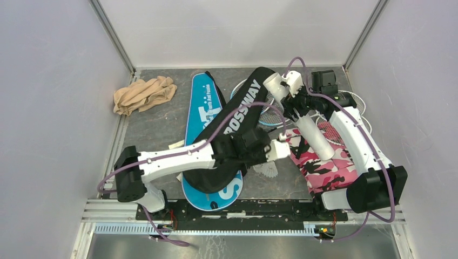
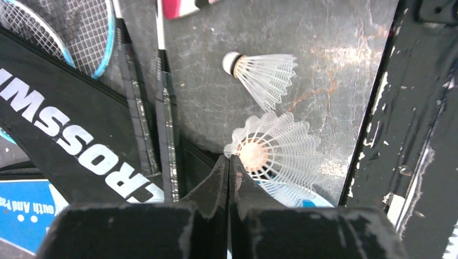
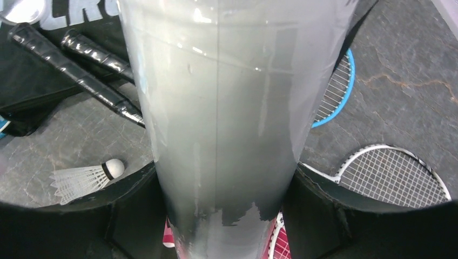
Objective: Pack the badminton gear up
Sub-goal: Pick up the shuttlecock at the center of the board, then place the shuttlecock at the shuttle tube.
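My left gripper (image 2: 228,158) is shut, pinching the skirt rim of a white shuttlecock (image 2: 275,154) held above the mat; in the top view it (image 1: 282,149) sits mid-table. A second shuttlecock (image 2: 263,75) lies on the mat (image 1: 267,170). My right gripper (image 3: 224,181) is shut on the long white tube (image 3: 227,81), which tilts over the right side (image 1: 316,135). The black CROSSWAY cover (image 1: 243,110) lies across the blue cover (image 1: 202,110). A blue racket (image 1: 268,110) and a silver racket (image 3: 389,175) lie at the back right.
A tan cloth bundle (image 1: 143,94) lies at the back left. A pink camouflage cover (image 1: 324,164) lies under the right arm. Two racket handles (image 2: 162,108) reach onto the black cover. The black front rail (image 2: 410,135) is some way from my left gripper.
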`<action>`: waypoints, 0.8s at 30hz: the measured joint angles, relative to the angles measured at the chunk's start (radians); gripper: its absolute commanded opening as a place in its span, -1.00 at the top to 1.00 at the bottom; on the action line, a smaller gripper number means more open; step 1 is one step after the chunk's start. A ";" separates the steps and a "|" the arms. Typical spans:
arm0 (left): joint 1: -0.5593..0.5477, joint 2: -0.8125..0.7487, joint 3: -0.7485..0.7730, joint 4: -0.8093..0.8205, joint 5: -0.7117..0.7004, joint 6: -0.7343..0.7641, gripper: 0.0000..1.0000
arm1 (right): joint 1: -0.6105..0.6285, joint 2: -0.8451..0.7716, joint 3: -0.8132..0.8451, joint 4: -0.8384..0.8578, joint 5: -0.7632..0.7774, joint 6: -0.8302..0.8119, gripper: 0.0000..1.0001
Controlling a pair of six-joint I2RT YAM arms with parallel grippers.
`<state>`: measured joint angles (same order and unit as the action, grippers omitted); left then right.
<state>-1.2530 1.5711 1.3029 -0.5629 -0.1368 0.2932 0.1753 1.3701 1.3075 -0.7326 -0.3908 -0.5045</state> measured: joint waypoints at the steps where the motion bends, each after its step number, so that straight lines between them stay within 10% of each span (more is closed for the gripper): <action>1: 0.020 -0.004 0.018 -0.016 0.026 0.000 0.96 | 0.000 0.000 0.000 -0.006 -0.009 -0.008 0.78; 24: 0.765 -0.171 0.376 -0.047 0.724 -0.328 0.96 | 0.082 -0.026 -0.035 -0.120 -0.219 -0.273 0.76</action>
<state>-0.4877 1.3998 1.6787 -0.6098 0.5869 -0.0353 0.2577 1.3445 1.2728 -0.8528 -0.6094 -0.7776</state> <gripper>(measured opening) 0.028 0.712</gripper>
